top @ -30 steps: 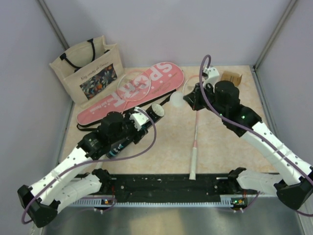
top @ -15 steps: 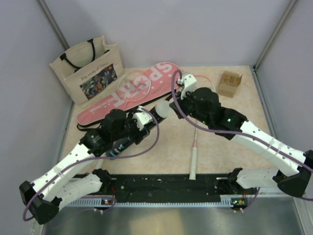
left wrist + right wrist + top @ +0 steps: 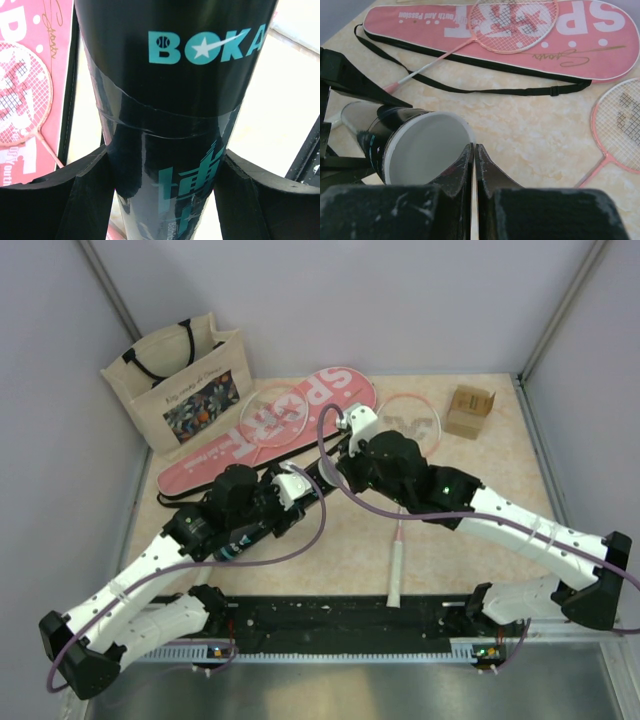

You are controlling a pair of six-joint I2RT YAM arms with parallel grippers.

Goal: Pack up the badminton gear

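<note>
My left gripper [image 3: 165,167] is closed round the dark "BOKA" tube [image 3: 175,95], holding it slanted above the table [image 3: 312,480]. A white round cap [image 3: 427,147] sits at the tube's upper end. My right gripper [image 3: 472,146] is shut there, with the cap's thin rim pinched between its tips. The pink "SPORT" cover [image 3: 335,390] lies at the back with its black strap [image 3: 485,91]. One pink racket [image 3: 272,415] rests on it. The other racket [image 3: 408,420] lies on the table, its handle [image 3: 396,575] towards me. No shuttlecock shows.
A beige floral tote bag [image 3: 185,390] stands at the back left against the wall. A small brown cardboard box [image 3: 470,410] sits at the back right. A black rail [image 3: 340,618] runs along the near edge between the arm bases.
My right arm has swung left from beside the second racket's head to the tube's upper end, carrying the white cap. The left arm and tube have barely moved.
</note>
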